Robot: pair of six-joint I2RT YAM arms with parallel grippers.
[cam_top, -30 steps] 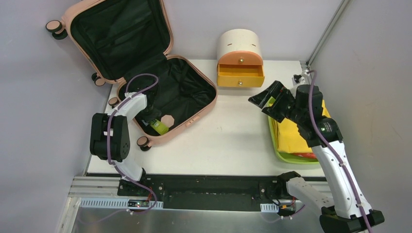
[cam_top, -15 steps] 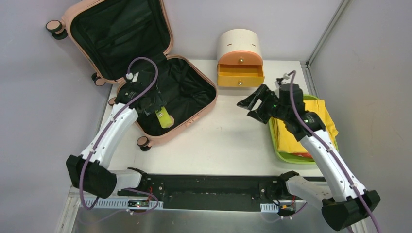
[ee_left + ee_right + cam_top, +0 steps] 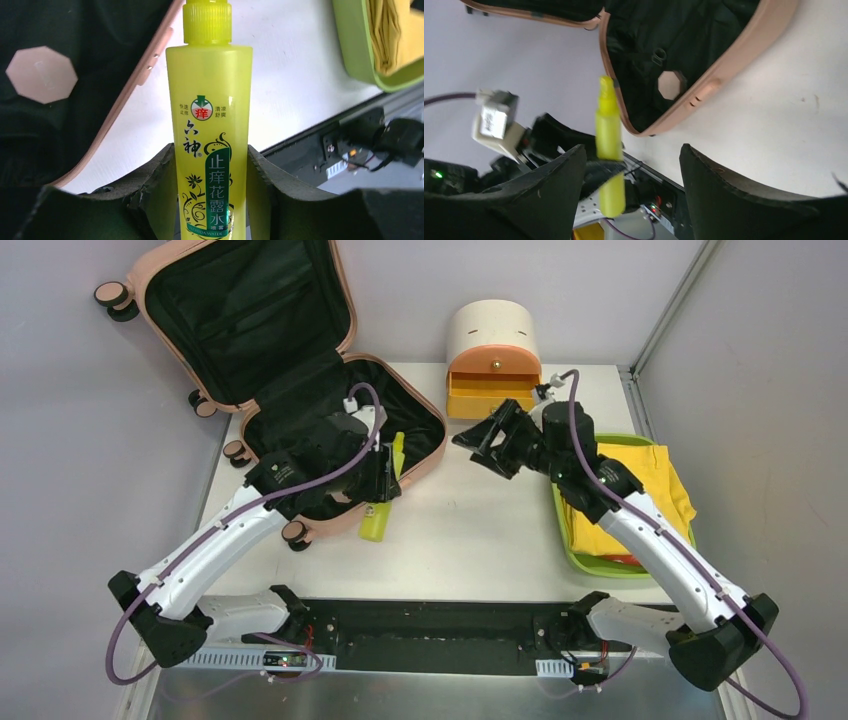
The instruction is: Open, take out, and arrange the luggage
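The luggage lies open with its lid upright behind, so the way into the shell is from above or over the low front rim. The left gripper and its yellow bottle hang across that rim (an awkward spot). Right of the luggage, the right gripper, jaws apart, crowds the gap toward the drawer unit. Nearer, the white table is bare up to the green tray.

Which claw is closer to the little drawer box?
Right. The right gripper hovers just before the drawer box; the left gripper holds a bottle at the suitcase.
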